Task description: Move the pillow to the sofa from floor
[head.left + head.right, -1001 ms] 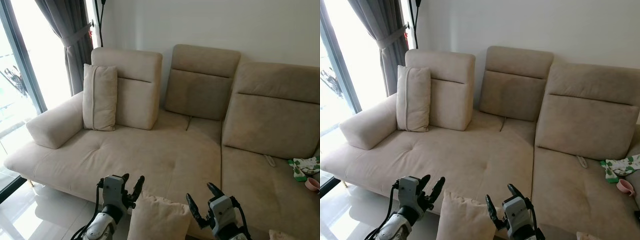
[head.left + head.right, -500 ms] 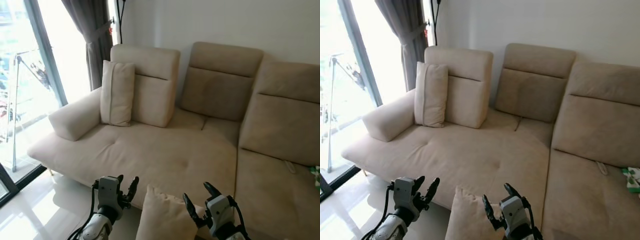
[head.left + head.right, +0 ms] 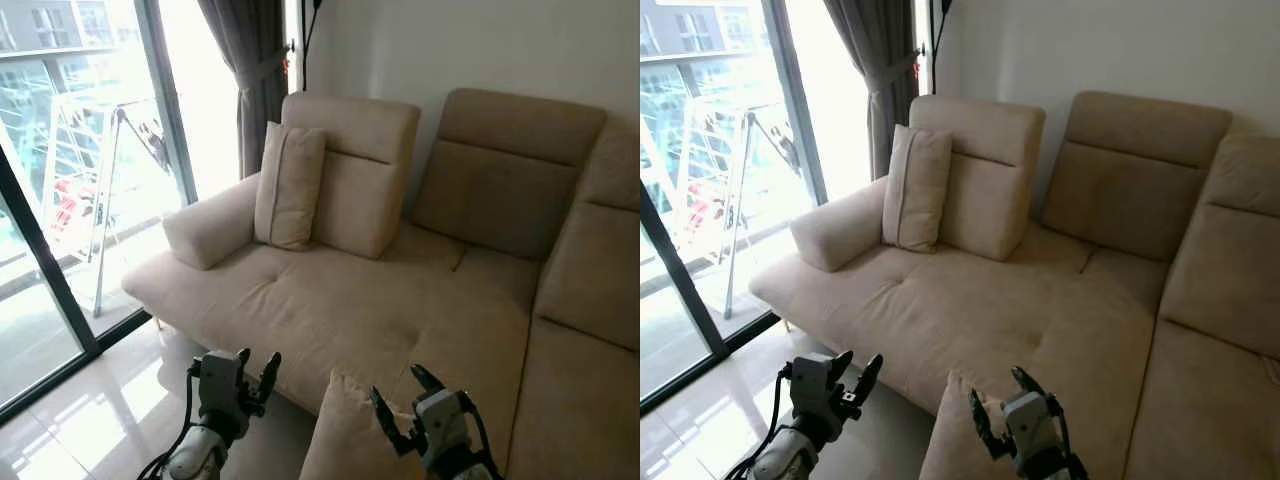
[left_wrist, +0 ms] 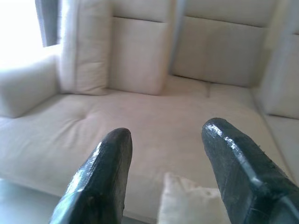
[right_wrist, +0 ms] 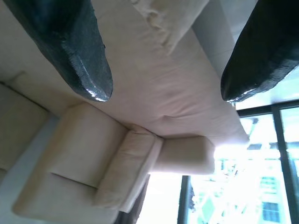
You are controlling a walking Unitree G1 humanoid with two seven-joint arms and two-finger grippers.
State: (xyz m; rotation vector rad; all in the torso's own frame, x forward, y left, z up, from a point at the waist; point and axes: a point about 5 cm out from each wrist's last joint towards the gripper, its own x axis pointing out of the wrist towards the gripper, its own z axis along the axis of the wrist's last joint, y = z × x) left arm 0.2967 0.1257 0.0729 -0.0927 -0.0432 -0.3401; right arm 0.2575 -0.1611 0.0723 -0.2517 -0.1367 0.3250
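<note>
Standing at the sofa (image 3: 340, 310) front edge. Pillow (image 3: 350, 440) leans there between both grippers. Left gripper (image 3: 252, 372) and right gripper (image 3: 400, 415): jaws spread wide, holding nothing. Risk: soft pillow slumps floorward if squeezed unevenly.

wall (image 3: 520, 45): plain white
window (image 3: 70, 160): bright daylight, dark frame
curtain (image 3: 250, 70): grey, tied back
floor (image 3: 90, 410): glossy pale tiles

Left end effector (image 4: 163, 163) fingers spread; pillow (image 4: 191, 200) corner to their right; sofa (image 4: 154, 116) beyond.
</note>
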